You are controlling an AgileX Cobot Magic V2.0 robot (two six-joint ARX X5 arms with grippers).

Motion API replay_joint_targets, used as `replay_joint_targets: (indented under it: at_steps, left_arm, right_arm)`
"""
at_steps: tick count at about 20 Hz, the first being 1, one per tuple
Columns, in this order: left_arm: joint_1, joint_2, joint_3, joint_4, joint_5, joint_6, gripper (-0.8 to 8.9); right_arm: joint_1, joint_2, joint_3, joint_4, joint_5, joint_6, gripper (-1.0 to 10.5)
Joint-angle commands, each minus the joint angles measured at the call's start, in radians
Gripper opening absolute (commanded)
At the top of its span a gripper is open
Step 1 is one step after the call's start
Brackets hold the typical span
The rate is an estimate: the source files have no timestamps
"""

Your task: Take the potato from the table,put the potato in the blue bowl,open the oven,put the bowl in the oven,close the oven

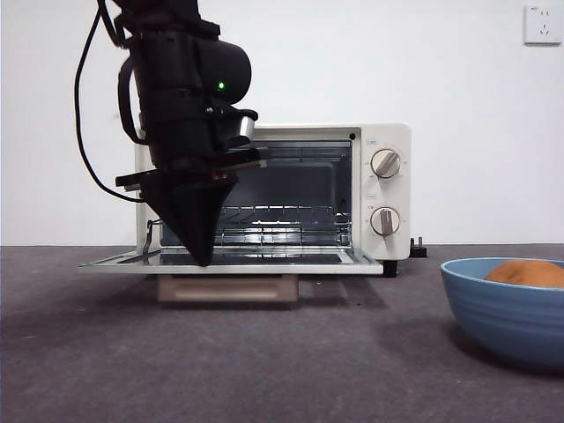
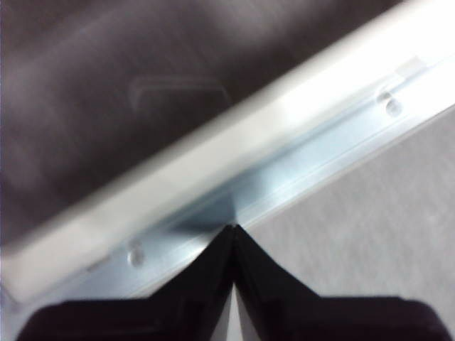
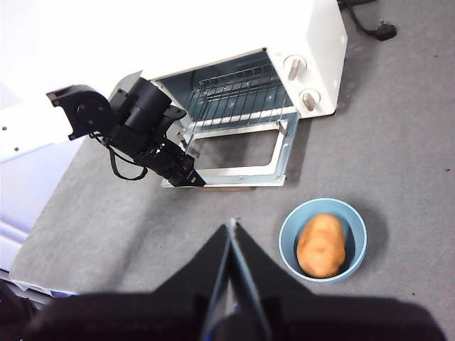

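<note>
Potato (image 3: 320,245) in blue bowl (image 3: 355,234); oven (image 1: 388,189) open.

The dark grey table (image 1: 106,352) fills the lower part of the front view, with the cream-white oven (image 1: 379,189) standing on it at centre and the blue bowl (image 1: 502,313) resting at lower right.

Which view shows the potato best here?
The right wrist view: the whole potato lies in the blue bowl, seen from above. The front view shows only its top over the bowl's rim. The left wrist view shows none of it.
</note>
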Motion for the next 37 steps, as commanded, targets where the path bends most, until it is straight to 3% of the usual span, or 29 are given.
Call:
replay_joint_targets:
  at_steps: [1,6,9,13,16,19,20,22,24,29,32,35,37]
  left_arm:
    - [0.000,0.019,-0.030,0.014,-0.008,-0.007,-0.06]
    - [-0.002,-0.002,-0.029,-0.003,0.002,-0.002,-0.06]
    - [-0.004,-0.066,-0.029,-0.028,0.062,-0.002,-0.06]
    - [-0.010,-0.261,-0.029,-0.041,0.105,-0.002,-0.06]
    - [-0.010,-0.451,-0.029,-0.065,0.105,-0.003,-0.06]
    - [-0.010,-0.642,-0.029,-0.098,0.104,-0.003,-0.06]
    - [-0.010,-0.692,-0.029,-0.107,0.103,-0.002,-0.06]
    - [-0.010,-0.790,-0.029,-0.142,0.096,0.000,-0.06]
    - [-0.010,-0.861,-0.029,-0.203,0.095,0.001,-0.06]
    - [-0.010,-0.997,-0.029,-0.364,0.035,-0.005,-0.05]
    - [-0.010,-1.056,-0.029,-0.364,0.034,-0.023,-0.06]
    - [-0.010,-1.111,-0.029,-0.364,-0.003,-0.029,-0.05]
    - [-0.010,-1.144,-0.030,-0.364,-0.049,-0.029,-0.06]
  right_arm:
    - [0.000,-0.006,0.005,-0.024,0.006,-0.007,-0.1]
    - [0.000,-0.006,0.004,-0.024,0.006,-0.007,-0.1]
    - [0.000,-0.005,0.004,-0.024,0.006,-0.007,-0.1]
    - [0.000,-0.003,0.003,-0.025,0.005,-0.008,-0.1]
    - [0.000,0.017,0.002,-0.025,0.003,-0.092,-0.1]
    - [0.001,0.057,-0.031,-0.026,-0.021,-0.089,-0.1]
    - [0.001,0.072,-0.053,-0.026,-0.021,-0.066,0.2]
    - [0.001,0.104,-0.124,-0.026,-0.020,-0.016,2.2]
    - [0.001,0.121,-0.212,-0.026,-0.018,-0.003,3.2]
    - [-0.001,0.178,-0.406,-0.026,0.098,0.066,3.3]
    - [-0.001,0.260,-0.415,-0.026,0.112,0.066,4.7]
    - [-0.004,0.370,-0.415,-0.025,0.200,0.064,4.7]
    - [-0.050,0.433,-0.415,-0.024,0.195,0.019,4.7]
